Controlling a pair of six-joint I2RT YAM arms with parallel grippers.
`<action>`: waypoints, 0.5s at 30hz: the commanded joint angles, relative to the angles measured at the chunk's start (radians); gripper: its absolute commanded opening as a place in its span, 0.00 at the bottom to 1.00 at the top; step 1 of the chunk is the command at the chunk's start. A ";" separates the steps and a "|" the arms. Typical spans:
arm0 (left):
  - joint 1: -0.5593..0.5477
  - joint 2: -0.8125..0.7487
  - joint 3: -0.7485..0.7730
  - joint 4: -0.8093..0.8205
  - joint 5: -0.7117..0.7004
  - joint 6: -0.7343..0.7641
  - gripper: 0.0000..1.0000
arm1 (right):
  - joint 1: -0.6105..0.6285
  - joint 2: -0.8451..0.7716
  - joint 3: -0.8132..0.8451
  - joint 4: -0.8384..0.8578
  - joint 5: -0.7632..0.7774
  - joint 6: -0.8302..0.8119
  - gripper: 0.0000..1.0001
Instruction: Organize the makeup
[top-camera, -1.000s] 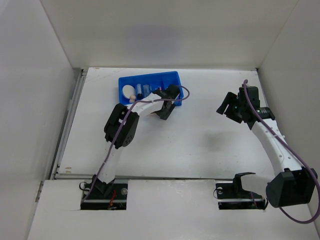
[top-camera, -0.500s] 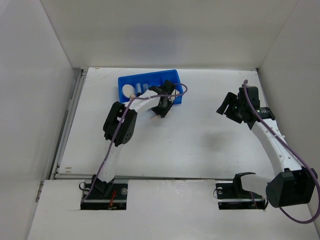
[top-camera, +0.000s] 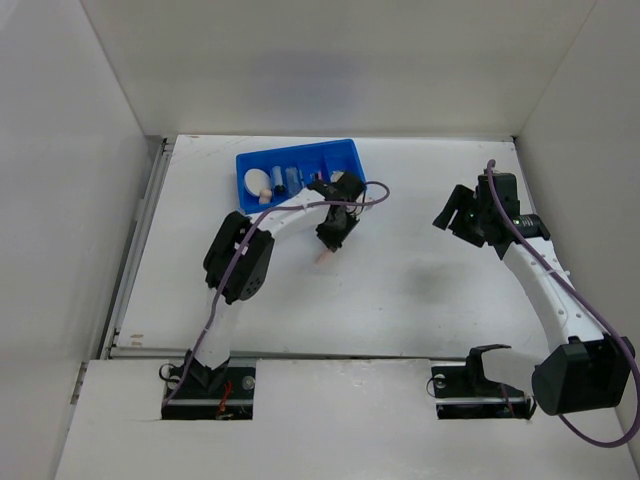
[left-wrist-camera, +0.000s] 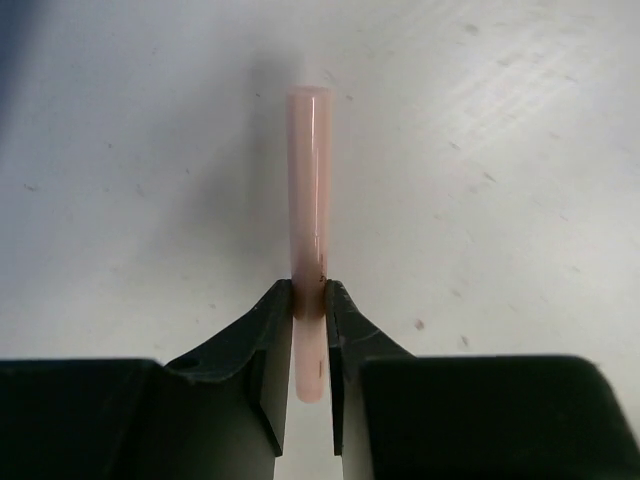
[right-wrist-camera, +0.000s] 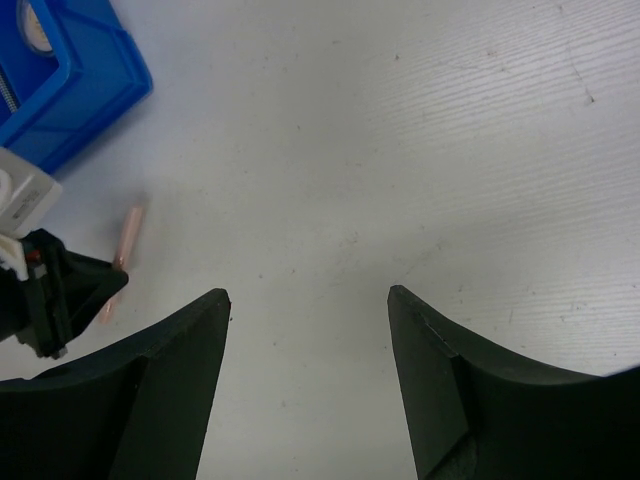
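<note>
My left gripper (left-wrist-camera: 309, 295) is shut on a thin pink stick (left-wrist-camera: 308, 200), which its fingertips pinch near one end. The rest of the stick points away over the white table. In the top view this gripper (top-camera: 330, 243) is just in front of the blue tray's (top-camera: 345, 155) near right corner, with the stick (top-camera: 326, 257) under it. In the tray lie a round beige puff (top-camera: 257, 182), a peach sponge (top-camera: 266, 197) and a small bottle (top-camera: 291, 178). My right gripper (right-wrist-camera: 308, 292) hangs open and empty over the table's right side.
White walls close the table in at the back and on both sides. In the right wrist view the tray's corner (right-wrist-camera: 70, 110) sits at the upper left, with the left gripper (right-wrist-camera: 60, 290) and the stick (right-wrist-camera: 128, 235) below it.
My left gripper has moved from the tray's front edge a little right and toward me. Its jaws have shut on the pink stick. The right arm has not moved.
</note>
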 joint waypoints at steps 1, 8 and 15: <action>-0.003 -0.182 0.005 -0.049 0.057 -0.021 0.00 | -0.005 -0.026 0.026 0.002 0.017 0.004 0.71; 0.124 -0.175 0.241 -0.061 0.056 -0.146 0.00 | -0.005 -0.026 0.026 0.002 0.017 0.004 0.71; 0.216 0.047 0.614 -0.109 -0.035 -0.370 0.00 | -0.005 -0.026 0.045 0.002 0.026 0.004 0.71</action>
